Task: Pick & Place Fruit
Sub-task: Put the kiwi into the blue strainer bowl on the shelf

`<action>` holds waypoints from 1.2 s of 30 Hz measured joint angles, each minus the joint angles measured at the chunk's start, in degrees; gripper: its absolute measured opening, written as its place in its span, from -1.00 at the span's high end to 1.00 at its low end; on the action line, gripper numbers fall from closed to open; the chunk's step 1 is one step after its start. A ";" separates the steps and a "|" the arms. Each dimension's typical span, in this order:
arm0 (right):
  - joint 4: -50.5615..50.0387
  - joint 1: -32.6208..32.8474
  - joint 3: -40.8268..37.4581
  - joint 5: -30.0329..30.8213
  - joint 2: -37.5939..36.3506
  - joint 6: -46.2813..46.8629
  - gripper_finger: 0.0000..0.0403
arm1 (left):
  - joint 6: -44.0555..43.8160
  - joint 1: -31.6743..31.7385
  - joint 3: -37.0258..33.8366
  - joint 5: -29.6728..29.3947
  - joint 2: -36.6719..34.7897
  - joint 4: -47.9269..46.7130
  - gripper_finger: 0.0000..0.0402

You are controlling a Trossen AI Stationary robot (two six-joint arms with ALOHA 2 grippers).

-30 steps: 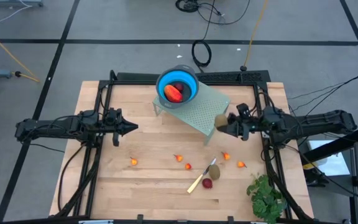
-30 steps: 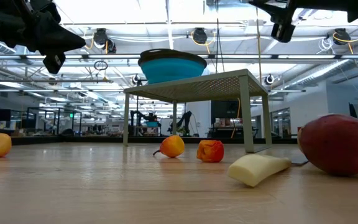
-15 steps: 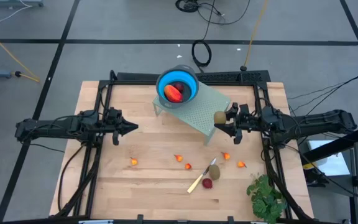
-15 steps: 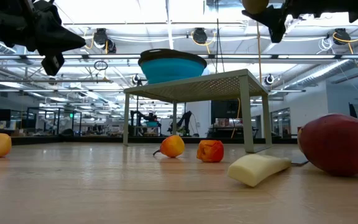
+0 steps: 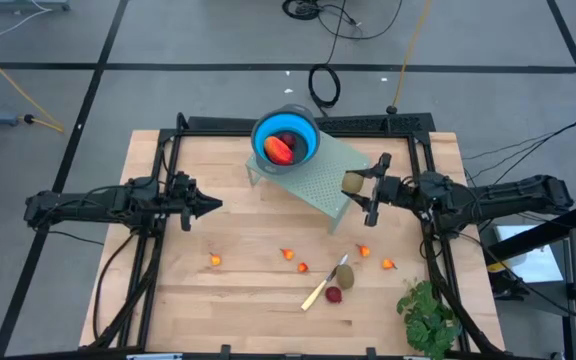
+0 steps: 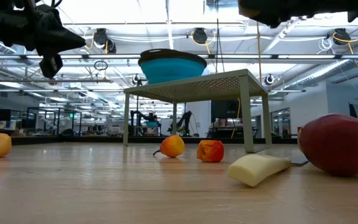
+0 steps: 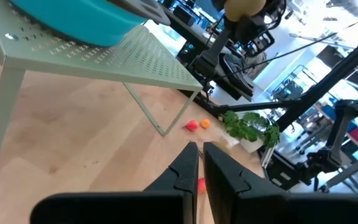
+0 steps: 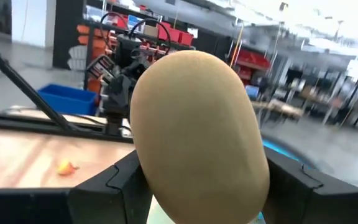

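Note:
My right gripper (image 5: 361, 190) holds a brownish-green oval fruit (image 5: 352, 183) in the air beside the right corner of the pale green perforated stand (image 5: 323, 178). On the stand sits a blue bowl (image 5: 285, 140) with a red-orange piece (image 5: 279, 148) in it. On the table lie a second oval fruit (image 5: 344, 275), a dark red ball (image 5: 334, 295) and several tiny orange-red pieces (image 5: 286, 253). My left gripper (image 5: 215, 205) hovers shut over the table's left half, touching nothing. My right gripper pinches the oval fruit between its two fingers (image 8: 114, 180), one on each long side (image 8: 143, 168). The fingers come level from the table's right. The fruit is lifted clear of the table and stand and fills the right wrist view.
A pale-handled knife (image 5: 318, 290) lies just left of the second oval fruit and the dark red ball. A leafy green bunch (image 5: 428, 315) sits at the near right corner. Black frame rails (image 5: 158, 250) run along the table's left, right and far sides.
My right gripper has rolled about its own line while keeping its hold. The oval fruit has swung a little toward the stand and far edge, and the gripper has stayed at the top edge of the low view.

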 joint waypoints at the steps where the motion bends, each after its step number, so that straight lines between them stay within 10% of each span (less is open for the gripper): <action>1: 0.72 0.00 0.00 -0.01 0.21 -1.95 -0.09 | -0.59 0.00 0.00 0.00 0.00 0.01 0.88; 12: 4.36 0.00 0.00 -0.01 1.22 -17.53 -0.09 | -5.66 0.00 0.00 -0.22 0.03 -0.02 0.88; 36: -0.24 0.00 0.00 -0.08 1.68 -11.73 -0.10 | -17.36 0.00 0.00 -7.10 0.11 -0.02 0.88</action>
